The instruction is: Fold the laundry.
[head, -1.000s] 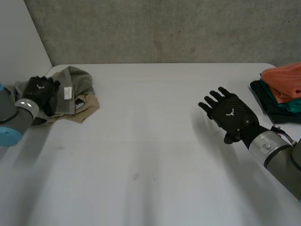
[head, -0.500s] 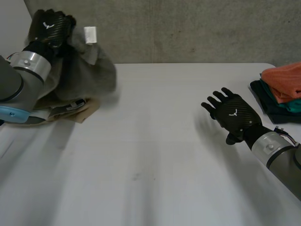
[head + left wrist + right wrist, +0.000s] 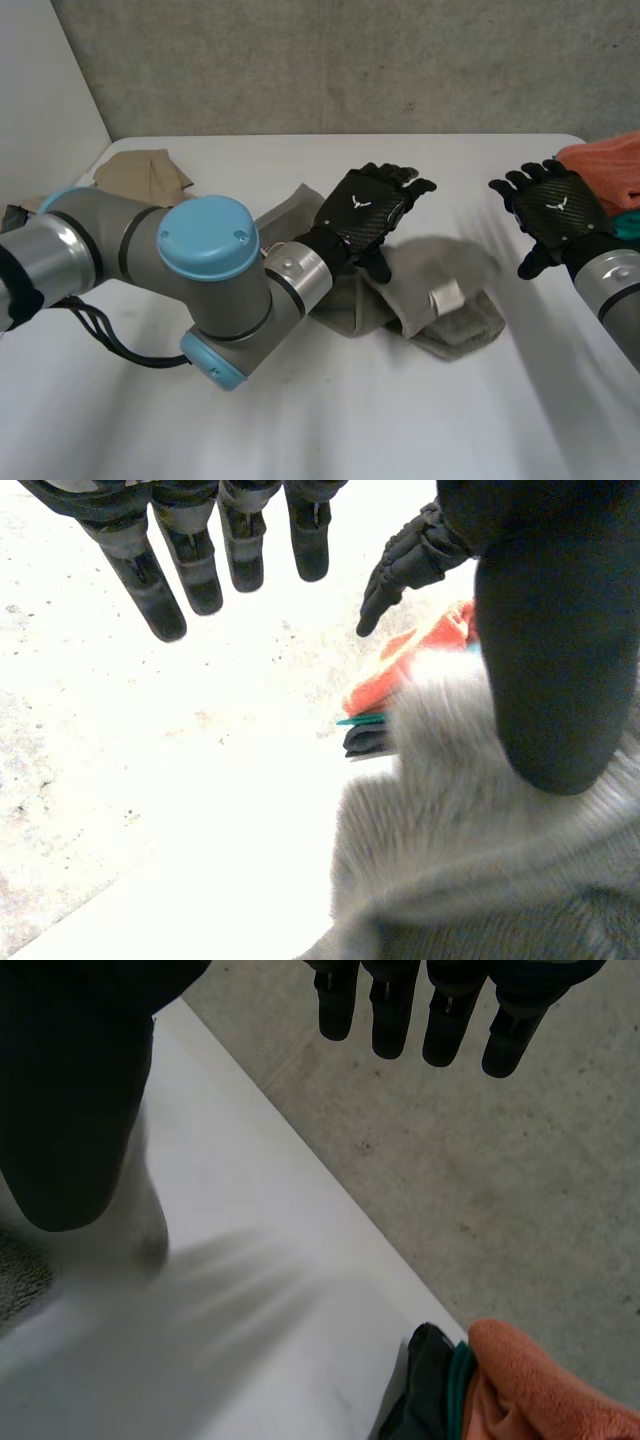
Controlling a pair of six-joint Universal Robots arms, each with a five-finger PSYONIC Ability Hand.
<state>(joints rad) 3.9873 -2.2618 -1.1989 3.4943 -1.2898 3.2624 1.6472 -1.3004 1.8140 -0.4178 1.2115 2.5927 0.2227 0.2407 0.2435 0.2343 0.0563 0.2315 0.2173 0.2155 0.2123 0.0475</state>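
Observation:
A grey garment (image 3: 455, 262) lies crumpled at the table's middle, a white label (image 3: 445, 297) showing on it. My left hand (image 3: 365, 210) hovers over its back-left part with fingers straight and spread, open. In the left wrist view the grey garment (image 3: 470, 850) lies under the thumb (image 3: 555, 650), apart from the fingers. My right hand (image 3: 555, 210) is open just right of the garment, palm down above the table. The right wrist view has its fingers (image 3: 385, 1015) straight and a bit of grey cloth (image 3: 20, 1280) beside the thumb.
A folded stack (image 3: 610, 175), orange over teal and dark pieces, sits at the table's right edge, close to my right hand. A tan garment (image 3: 140, 175) lies at the back left corner. My left arm (image 3: 200, 270) stretches across the white table (image 3: 300, 420).
My left arm swung the grey garment from the back-left pile up and over to the table's middle and let go of it. My right hand drew back toward the folded stack.

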